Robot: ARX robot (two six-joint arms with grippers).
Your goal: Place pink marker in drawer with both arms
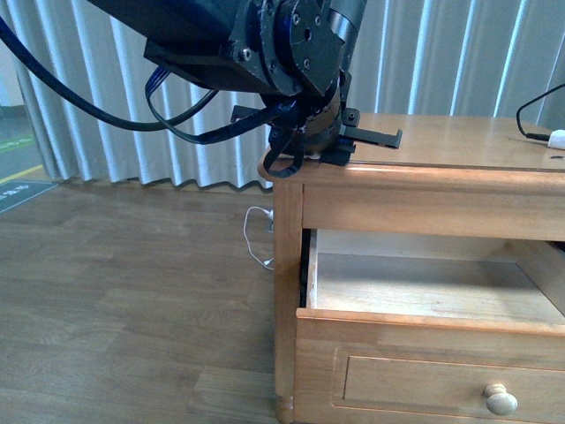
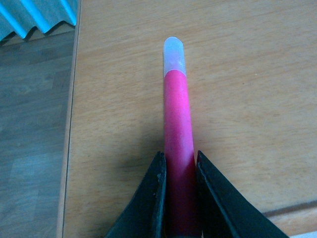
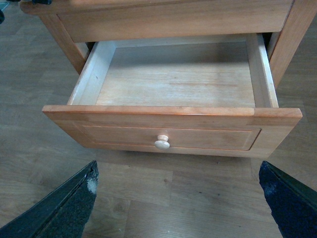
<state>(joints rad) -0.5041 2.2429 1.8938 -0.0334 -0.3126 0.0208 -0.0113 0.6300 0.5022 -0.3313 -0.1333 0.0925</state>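
Over the table point(image 2: 247, 74), above the drawer point(image 3: 173, 115), the left hand point(image 2: 179, 157) pinches the pink marker point(image 2: 177, 109) near the table's edge; the drawer stands pulled out; facing its front, apart, the right hand point(image 3: 177, 171) spreads wide.

Rear of pink marker point(image 2: 177, 114) off-frame

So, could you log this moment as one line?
left claw: shut on marker, at cabinet top | right claw: open, facing drawer | drawer: open, empty
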